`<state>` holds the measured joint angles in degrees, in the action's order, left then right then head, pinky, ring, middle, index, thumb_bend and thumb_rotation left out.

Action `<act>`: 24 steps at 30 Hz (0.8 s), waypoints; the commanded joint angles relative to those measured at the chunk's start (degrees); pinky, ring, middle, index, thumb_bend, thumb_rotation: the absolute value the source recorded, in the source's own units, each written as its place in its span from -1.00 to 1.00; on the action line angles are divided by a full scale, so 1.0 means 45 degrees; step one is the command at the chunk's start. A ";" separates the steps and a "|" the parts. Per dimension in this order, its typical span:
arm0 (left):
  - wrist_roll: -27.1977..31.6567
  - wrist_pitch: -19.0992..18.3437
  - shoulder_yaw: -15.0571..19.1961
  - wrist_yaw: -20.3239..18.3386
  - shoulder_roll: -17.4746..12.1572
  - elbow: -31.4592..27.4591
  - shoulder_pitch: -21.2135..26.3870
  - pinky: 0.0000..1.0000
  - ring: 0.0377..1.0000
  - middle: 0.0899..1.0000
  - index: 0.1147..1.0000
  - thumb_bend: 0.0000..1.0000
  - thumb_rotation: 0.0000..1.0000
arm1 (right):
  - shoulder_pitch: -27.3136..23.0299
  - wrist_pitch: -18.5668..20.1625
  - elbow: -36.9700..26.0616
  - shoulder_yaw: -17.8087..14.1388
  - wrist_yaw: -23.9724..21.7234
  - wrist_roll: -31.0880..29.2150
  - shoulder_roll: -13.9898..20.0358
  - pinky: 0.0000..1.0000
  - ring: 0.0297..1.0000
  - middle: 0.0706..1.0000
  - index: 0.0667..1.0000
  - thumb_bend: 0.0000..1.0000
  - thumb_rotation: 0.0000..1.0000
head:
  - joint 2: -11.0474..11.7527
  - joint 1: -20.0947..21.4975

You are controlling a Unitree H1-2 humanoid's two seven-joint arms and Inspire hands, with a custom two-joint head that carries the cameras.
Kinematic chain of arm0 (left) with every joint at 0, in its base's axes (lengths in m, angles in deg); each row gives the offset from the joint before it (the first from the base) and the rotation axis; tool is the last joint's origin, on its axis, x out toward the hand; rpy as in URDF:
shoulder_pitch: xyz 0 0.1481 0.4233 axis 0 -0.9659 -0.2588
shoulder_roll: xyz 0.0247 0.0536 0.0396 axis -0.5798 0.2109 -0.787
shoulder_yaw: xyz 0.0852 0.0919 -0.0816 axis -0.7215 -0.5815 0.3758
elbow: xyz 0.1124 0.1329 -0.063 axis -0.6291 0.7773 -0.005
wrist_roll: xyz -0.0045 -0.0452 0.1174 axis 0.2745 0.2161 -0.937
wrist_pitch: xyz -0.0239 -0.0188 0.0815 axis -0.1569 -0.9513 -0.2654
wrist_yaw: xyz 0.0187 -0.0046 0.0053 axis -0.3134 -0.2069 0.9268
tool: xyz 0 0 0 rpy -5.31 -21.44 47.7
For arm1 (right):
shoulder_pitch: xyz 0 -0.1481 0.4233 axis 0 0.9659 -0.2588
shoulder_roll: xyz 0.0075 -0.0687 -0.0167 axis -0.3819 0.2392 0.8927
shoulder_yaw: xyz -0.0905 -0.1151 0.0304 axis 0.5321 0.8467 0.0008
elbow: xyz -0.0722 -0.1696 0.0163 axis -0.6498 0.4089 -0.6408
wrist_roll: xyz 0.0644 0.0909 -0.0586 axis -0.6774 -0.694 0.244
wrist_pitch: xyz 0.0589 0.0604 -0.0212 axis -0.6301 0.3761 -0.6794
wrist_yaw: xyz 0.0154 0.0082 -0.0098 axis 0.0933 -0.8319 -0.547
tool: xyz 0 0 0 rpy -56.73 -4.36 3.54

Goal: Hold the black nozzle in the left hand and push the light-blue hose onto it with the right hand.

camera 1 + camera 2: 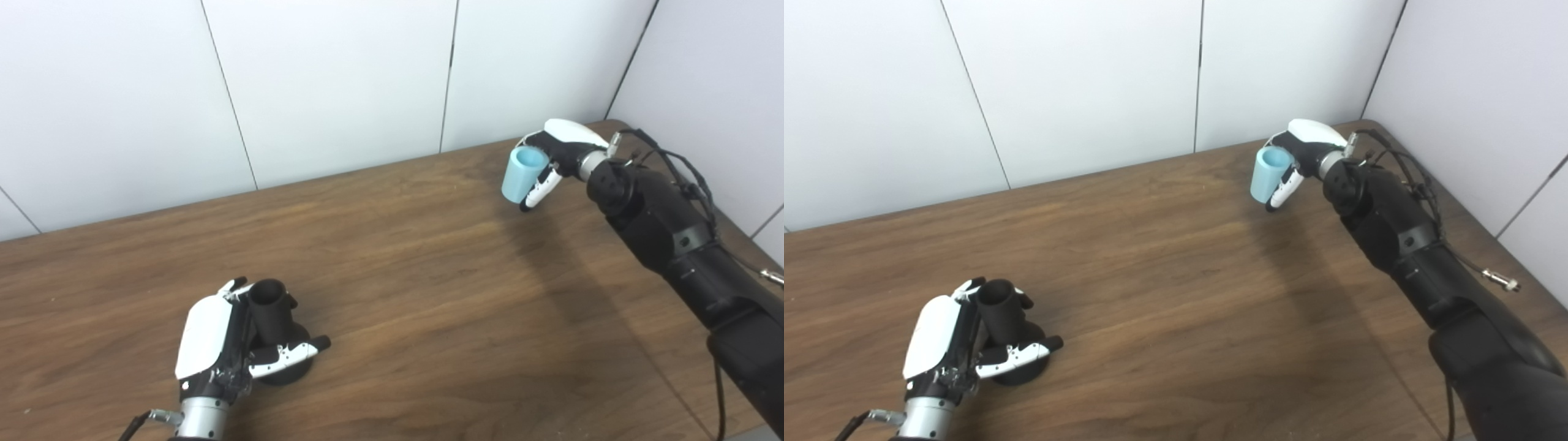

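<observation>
At the near left of the wooden table [398,257], the left hand [223,337] wraps the upright black nozzle [272,315], its wide base resting on the wood. Far right, well apart, the right hand [554,156] grips the light-blue hose [522,174], raised and tilted. The right eye view alone shows a cable plug [1502,282] clearly beside the forearm.

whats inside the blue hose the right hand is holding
The light-blue hose shows an open top end that looks hollow, nothing sticking out. Deeper inside is out of sight, and the right hand covers its far side.
</observation>
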<state>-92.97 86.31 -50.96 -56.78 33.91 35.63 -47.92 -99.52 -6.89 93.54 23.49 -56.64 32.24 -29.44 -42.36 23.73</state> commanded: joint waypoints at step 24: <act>-0.0296 -0.0144 -0.0216 -0.0279 -0.0042 -0.0034 -0.0094 0.76 0.22 -0.22 -0.11 0.05 -1.00 | -0.0635 -0.0566 -0.0353 -0.0339 0.1440 0.0390 0.0377 0.12 0.02 -0.09 0.30 0.19 -0.98 | -0.0014 -0.0058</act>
<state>-93.23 86.31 -51.39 -56.77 34.02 35.63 -47.90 -99.60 -8.24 93.36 22.85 -53.14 33.01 -29.51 -42.36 23.47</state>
